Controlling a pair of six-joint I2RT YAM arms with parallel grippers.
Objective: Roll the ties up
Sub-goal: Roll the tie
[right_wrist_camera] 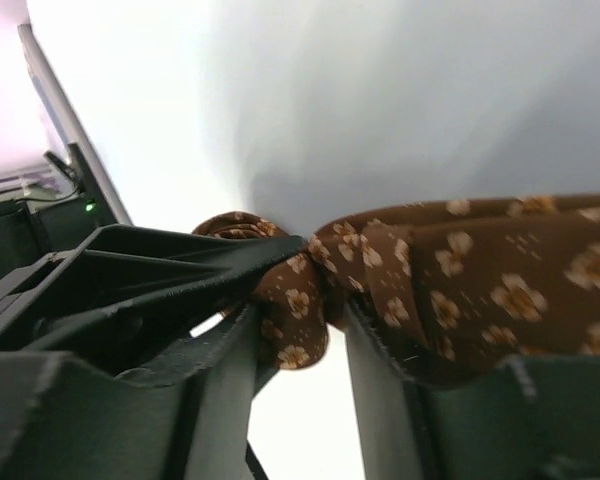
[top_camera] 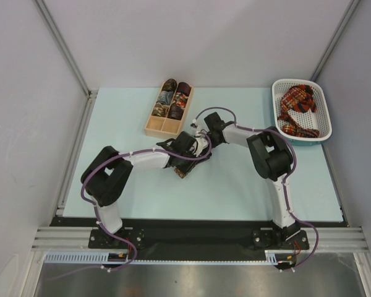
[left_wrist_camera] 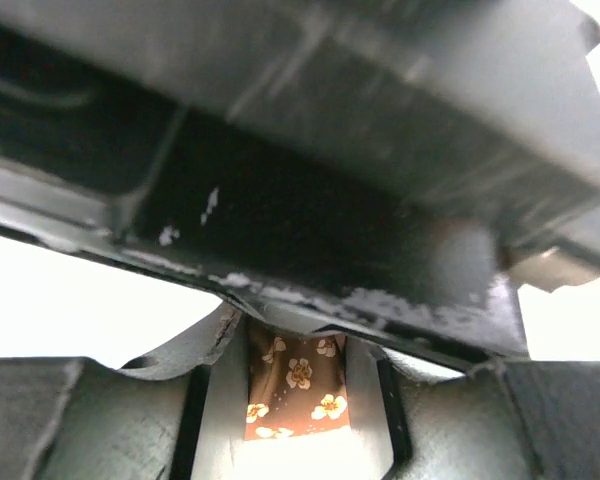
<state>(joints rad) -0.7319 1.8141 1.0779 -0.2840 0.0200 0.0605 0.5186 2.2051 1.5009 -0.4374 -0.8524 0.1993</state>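
Observation:
A brown tie with small pale flowers fills the gap between my left gripper's fingers, which are shut on it. In the right wrist view the same brown tie drapes over one finger. A loose fold of it hangs between the fingers of my right gripper, which stands open around it. From above, the left gripper and right gripper meet at mid-table and hide most of the tie. Only a brown end shows below them.
A light wooden divided box behind the grippers holds several rolled ties. A white perforated basket at the back right holds red plaid ties. Metal frame rails run along the table's left and right edges.

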